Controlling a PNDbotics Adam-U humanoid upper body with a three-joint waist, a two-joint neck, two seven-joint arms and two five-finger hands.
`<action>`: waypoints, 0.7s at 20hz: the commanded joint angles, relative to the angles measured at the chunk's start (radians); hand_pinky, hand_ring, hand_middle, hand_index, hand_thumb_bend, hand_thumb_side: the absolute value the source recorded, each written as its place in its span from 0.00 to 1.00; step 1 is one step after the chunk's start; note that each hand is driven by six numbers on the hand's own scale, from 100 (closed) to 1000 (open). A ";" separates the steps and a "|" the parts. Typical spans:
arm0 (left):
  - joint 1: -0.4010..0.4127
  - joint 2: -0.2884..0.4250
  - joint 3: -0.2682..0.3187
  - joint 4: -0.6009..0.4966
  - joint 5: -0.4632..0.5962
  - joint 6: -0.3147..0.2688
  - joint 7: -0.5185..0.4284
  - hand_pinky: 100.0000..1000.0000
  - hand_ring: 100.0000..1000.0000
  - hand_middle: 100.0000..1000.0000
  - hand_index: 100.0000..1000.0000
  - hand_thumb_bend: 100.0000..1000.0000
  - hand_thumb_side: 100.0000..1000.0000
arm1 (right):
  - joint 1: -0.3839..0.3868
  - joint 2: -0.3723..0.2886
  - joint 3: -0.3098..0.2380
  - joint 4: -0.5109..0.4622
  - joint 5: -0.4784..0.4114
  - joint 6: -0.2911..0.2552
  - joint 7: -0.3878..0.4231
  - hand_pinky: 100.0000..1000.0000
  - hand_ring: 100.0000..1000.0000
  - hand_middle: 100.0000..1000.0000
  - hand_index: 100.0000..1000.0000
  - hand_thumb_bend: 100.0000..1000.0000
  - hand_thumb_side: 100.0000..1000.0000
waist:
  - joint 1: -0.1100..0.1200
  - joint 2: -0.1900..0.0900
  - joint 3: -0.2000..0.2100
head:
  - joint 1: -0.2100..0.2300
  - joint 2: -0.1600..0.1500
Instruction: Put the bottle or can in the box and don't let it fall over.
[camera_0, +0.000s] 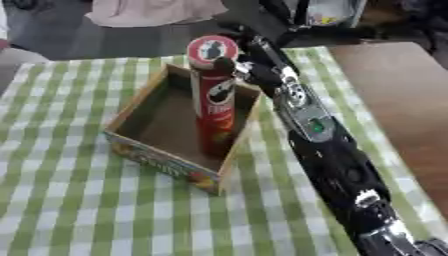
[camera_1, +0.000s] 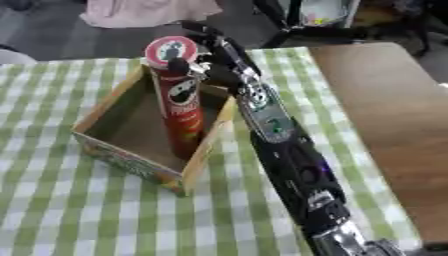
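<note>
A: What is lying nearest the camera?

B: The right arm, black with silver joints, is coming in from the lower right corner and stretching away up the green-checked bench toward the right hand.

A: And what is the hand doing?

B: It is reaching the upper part of the red can, just below the lid. A dark finger or thumb is lying across the front of the can near the top, and the rest of the hand is sitting behind and to the right of it, so it is curling round the can.

A: Where is the can standing?

B: It is standing upright inside the open cardboard box, to the left of the hand, with its base on the box floor against the right-hand wall, the wall closest to the forearm.

A: Are the two eyes showing anything different?

B: The right eye view is showing the fingers rising behind the can's top more plainly; in the left eye view the can is covering more of them.

A: Beyond the hand?

B: The bare brown bench surface is running off to the right of the arm. The left hand is showing in neither view.
</note>
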 joint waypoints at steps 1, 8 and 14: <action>-0.004 0.034 0.010 -0.009 -0.005 -0.002 -0.003 0.85 0.69 0.69 0.70 0.54 0.42 | -0.008 -0.037 -0.014 -0.026 -0.018 0.004 -0.005 0.56 0.94 0.96 0.87 1.00 0.45 | 0.006 -0.020 -0.004 | 0.003 0.001; 0.002 0.039 0.011 -0.008 -0.006 -0.002 -0.002 0.85 0.69 0.69 0.70 0.54 0.42 | 0.013 -0.089 -0.037 -0.041 -0.055 0.011 -0.026 0.55 0.93 0.97 0.87 1.00 0.43 | 0.010 -0.028 -0.017 | 0.012 0.011; 0.010 0.044 0.014 -0.007 -0.008 -0.003 0.002 0.85 0.69 0.69 0.70 0.54 0.42 | 0.047 -0.168 -0.061 -0.059 -0.088 0.022 -0.047 0.55 0.92 0.96 0.87 1.00 0.37 | 0.013 -0.033 -0.024 | 0.018 0.012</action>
